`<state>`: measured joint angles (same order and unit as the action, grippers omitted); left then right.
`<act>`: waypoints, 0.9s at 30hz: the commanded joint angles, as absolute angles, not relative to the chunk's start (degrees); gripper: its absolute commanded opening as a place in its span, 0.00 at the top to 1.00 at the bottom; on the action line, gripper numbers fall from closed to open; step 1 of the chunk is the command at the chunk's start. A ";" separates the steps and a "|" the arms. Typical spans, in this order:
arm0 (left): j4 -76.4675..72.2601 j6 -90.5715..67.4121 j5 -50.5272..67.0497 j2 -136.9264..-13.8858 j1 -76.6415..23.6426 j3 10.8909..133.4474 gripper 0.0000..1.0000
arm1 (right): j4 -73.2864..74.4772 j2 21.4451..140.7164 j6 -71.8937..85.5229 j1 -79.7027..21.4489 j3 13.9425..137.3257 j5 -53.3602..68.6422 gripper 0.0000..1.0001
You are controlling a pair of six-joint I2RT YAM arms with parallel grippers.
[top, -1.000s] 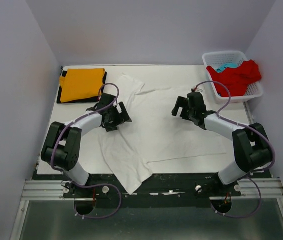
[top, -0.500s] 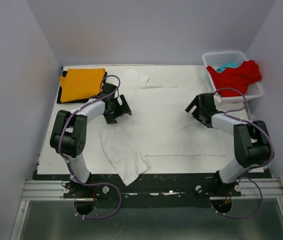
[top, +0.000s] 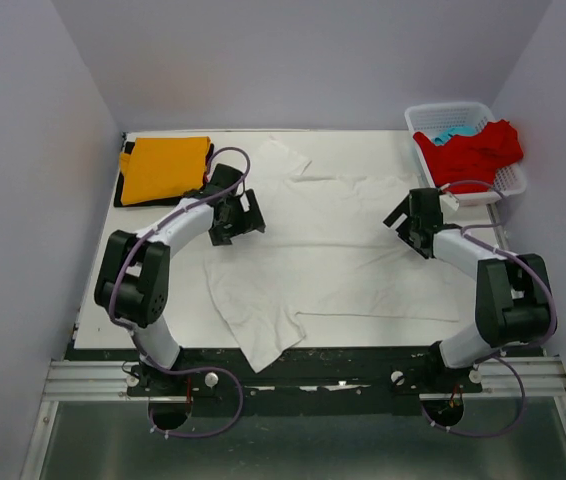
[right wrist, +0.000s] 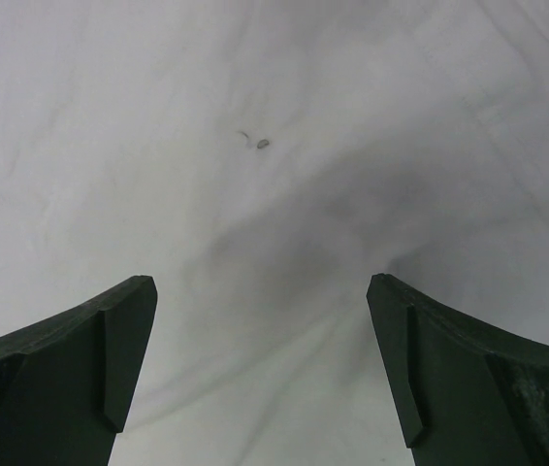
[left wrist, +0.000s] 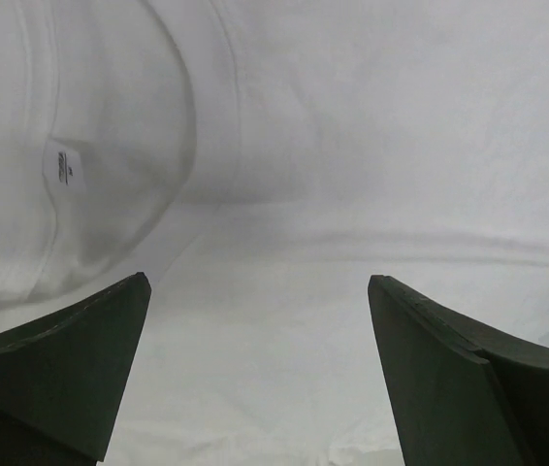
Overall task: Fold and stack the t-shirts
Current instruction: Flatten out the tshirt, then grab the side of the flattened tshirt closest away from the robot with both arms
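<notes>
The large white t-shirt (top: 333, 245) lies spread over the table's middle, its bottom corner hanging over the near edge. My left gripper (top: 246, 218) is open above the shirt's left part, near the collar and label (left wrist: 58, 167). My right gripper (top: 403, 217) is open above the shirt's right edge; only wrinkled white cloth (right wrist: 274, 175) shows between its fingers. A folded orange t-shirt (top: 163, 168) lies on a black one (top: 123, 176) at the back left. A red t-shirt (top: 475, 152) and a light blue one (top: 451, 133) sit in the basket.
The white lattice basket (top: 508, 182) stands at the back right corner. Grey walls close in the table on three sides. The metal rail (top: 303, 380) runs along the near edge.
The left gripper has barely moved, the right one has moved rightward. The white shirt has been drawn out wider and flatter.
</notes>
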<state>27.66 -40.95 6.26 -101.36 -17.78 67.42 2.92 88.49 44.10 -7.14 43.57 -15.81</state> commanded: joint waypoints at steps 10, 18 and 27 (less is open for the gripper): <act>40.59 -43.18 -10.21 -68.81 -46.94 51.35 0.01 | 11.73 59.74 47.46 -6.50 35.16 -23.29 0.00; 49.80 -54.44 -10.02 -64.40 -66.38 42.23 0.10 | 13.10 53.15 46.56 -6.50 31.97 -19.67 0.00; 48.20 -55.99 -3.04 -72.21 -74.57 43.13 0.33 | 16.47 58.25 45.83 -6.50 34.33 -22.14 0.00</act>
<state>47.44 -53.78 -7.25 -68.01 -71.22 41.41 13.63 56.23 45.63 -6.74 32.40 -20.18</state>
